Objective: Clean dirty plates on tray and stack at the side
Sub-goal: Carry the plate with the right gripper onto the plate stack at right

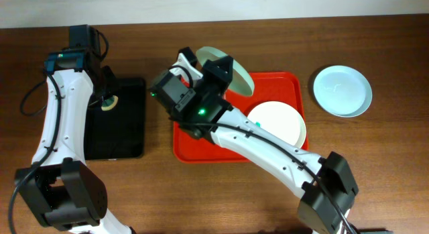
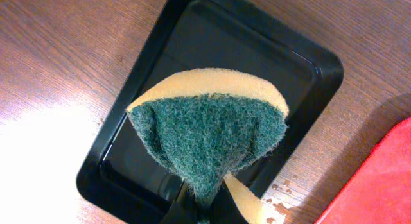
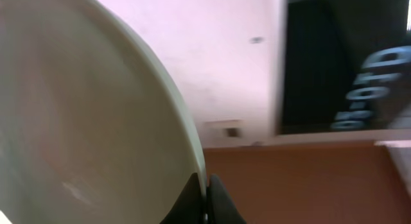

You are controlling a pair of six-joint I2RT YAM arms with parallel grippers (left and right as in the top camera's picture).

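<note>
The right arm reaches from the near right edge of the table slantwise across the red tray, its wrist bent over the tray's far left corner. The right claw is nipped narrow on the rim of one plate. The right wrist view, though blurred, shows its fingers closed on that thin edge.

This plate stands tipped steeply up, almost on edge. From overhead it reads as a narrow oval whose long axis runs from far left to near right, over the tray's far left part.

A second plate lies flat in the right half of the tray. A third plate lies flat on the table, just right of the tray.

The left arm stretches forward along the left side, over a black tray. The left claw is closed on a sponge, pinched into a fold, green scrub face toward the wrist camera and yellow foam behind.
</note>
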